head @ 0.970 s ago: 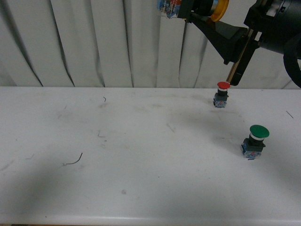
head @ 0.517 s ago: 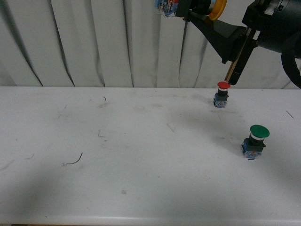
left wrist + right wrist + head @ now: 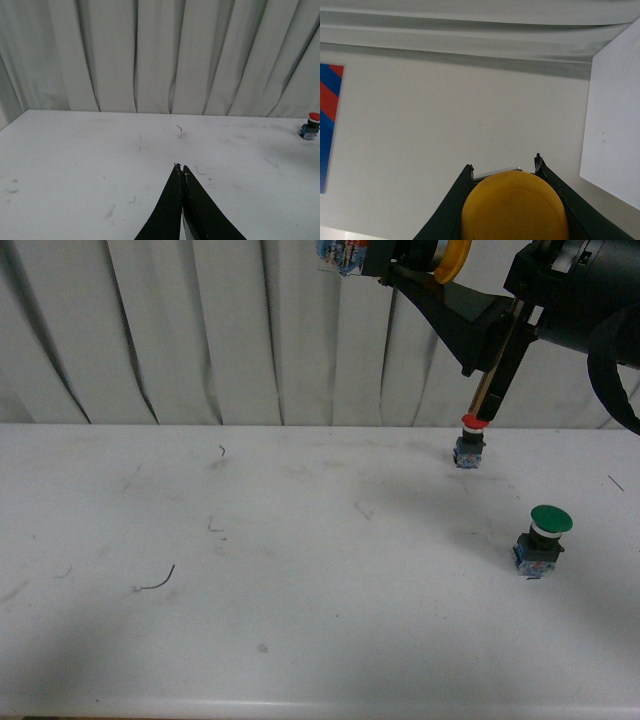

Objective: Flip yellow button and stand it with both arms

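Looks like the mid-air stage: held aloft, not yet turned base-down, not yet stood. High over the table (image 3: 300, 640), up against the curtain (image 3: 200, 330): the right arm (image 3: 590, 300), with the right gripper (image 3: 505, 167) clamped on its load. High above the table, out of the front view: the left gripper (image 3: 181, 169), pressed together and empty. Next, probably: spread the left fingers, bring them up to the load, share the turn, then lower base-down.

Plenty of bare table across the left and middle for setting down, well away from the near edge. Less room on the right: the green button (image 3: 541, 538) upright there, and the red button (image 3: 471, 440) upright close to the far edge, seeming to sit just under the lowest black finger in the front view, depth impossible to tell. Worth steering clear of both on the way down. Off the table altogether: the yellow button (image 3: 515, 205), pinched across its body, seemingly tipped sideways.
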